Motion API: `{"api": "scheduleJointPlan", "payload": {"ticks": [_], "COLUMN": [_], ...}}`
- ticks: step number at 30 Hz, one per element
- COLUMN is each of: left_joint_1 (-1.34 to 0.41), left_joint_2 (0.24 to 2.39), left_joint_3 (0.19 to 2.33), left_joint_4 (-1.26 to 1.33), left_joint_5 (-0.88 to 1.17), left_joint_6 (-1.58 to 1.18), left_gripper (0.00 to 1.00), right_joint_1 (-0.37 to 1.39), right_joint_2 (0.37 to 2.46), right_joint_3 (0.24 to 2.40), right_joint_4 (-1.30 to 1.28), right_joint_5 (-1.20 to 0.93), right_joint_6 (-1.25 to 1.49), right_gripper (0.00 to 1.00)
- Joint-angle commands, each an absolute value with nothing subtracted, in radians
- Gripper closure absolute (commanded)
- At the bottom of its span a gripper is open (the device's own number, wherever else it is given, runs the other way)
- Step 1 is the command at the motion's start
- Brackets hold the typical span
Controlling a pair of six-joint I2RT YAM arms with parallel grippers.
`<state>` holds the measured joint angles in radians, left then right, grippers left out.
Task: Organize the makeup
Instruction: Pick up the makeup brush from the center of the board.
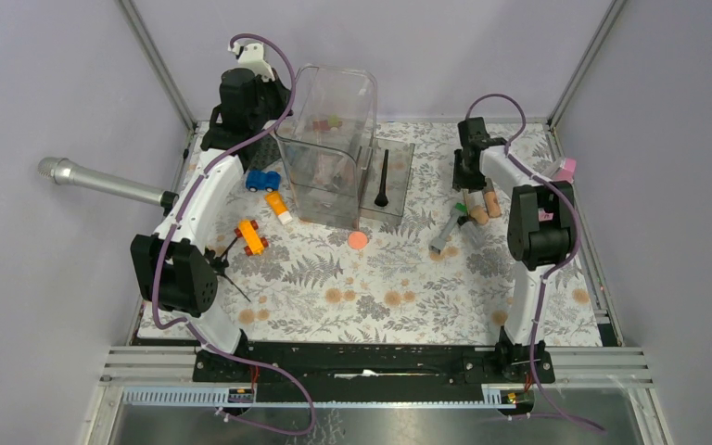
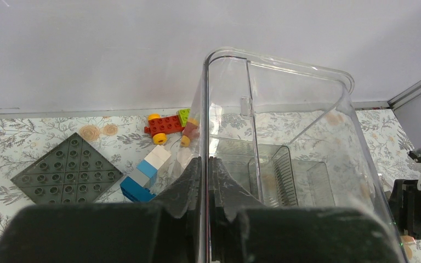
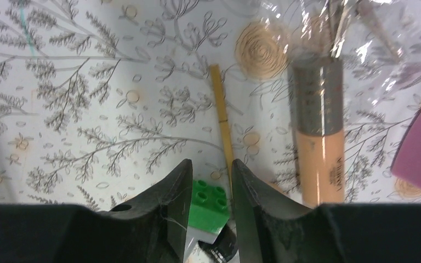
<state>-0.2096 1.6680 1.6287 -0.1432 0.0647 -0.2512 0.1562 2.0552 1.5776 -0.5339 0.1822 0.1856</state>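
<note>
Floral cloth, grey walls. Left gripper pressed onto bin wall, one finger each side; we judge it steadies bin. Right gripper half spread, straddling green cap of tube; we cannot tell whether it bites. In top view tube lies on cloth, body trailing toward 7 o'clock from cap. Right arm nearer. Bin sits at 9 o'clock of tube; we judge carry goes that way. Disc lies at bin's 6 o'clock.
</note>
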Motion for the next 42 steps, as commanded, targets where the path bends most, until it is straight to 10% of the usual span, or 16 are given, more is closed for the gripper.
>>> {"api": "scheduleJointPlan", "payload": {"ticks": [1,13,22,42], "left_joint_1": [-0.230,-0.230,-0.230,-0.230], "left_joint_2": [1.708,1.712,1.716,1.720], "left_joint_3": [1.603,1.606,1.608,1.607], "left_joint_4": [-0.310,-0.310,-0.311,-0.311], "left_joint_5": [0.122,0.119,0.120,0.127], "left_joint_6": [-0.242,-0.240,-0.241,-0.244], "left_gripper": [0.94,0.94,0.94,0.94], "right_joint_1": [0.124,0.092,0.091,0.207], "right_joint_2": [2.101,2.228,2.238,1.813], "right_joint_3": [1.638,1.693,1.681,1.583], "right_joint_4": [-0.548,-0.592,-0.600,-0.378], "right_joint_5": [0.161,0.075,0.017,0.105], "right_joint_6": [0.136,0.120,0.113,0.335], "right_gripper": [0.60,0.60,1.00,1.00]}}
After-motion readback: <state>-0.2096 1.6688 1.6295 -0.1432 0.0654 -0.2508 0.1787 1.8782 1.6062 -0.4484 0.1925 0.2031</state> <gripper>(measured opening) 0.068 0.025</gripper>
